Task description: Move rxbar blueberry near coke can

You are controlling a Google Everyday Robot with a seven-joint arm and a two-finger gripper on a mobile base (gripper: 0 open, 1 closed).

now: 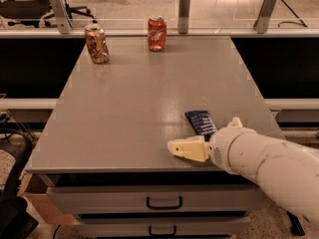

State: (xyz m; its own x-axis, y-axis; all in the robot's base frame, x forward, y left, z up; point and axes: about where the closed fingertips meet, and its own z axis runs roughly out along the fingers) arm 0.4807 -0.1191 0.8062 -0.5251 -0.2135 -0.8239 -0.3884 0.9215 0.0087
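The rxbar blueberry (200, 121) is a dark navy wrapper lying flat on the grey table (139, 98), near the front right. My gripper (202, 134) is down at the table, just in front of the bar's near end. One cream finger (187, 148) points left, in front of the bar. The other finger tip (234, 121) shows to the bar's right. The fingers stand apart, open, and hold nothing. The near end of the bar is hidden behind the white wrist. The coke can (156, 34) stands upright at the table's far edge, far from the bar.
A gold-brown patterned can (96, 44) stands at the far left of the table. Metal posts (184, 10) rise behind the far edge. Drawers with handles (164, 202) are under the table front. My white arm (269, 163) fills the lower right.
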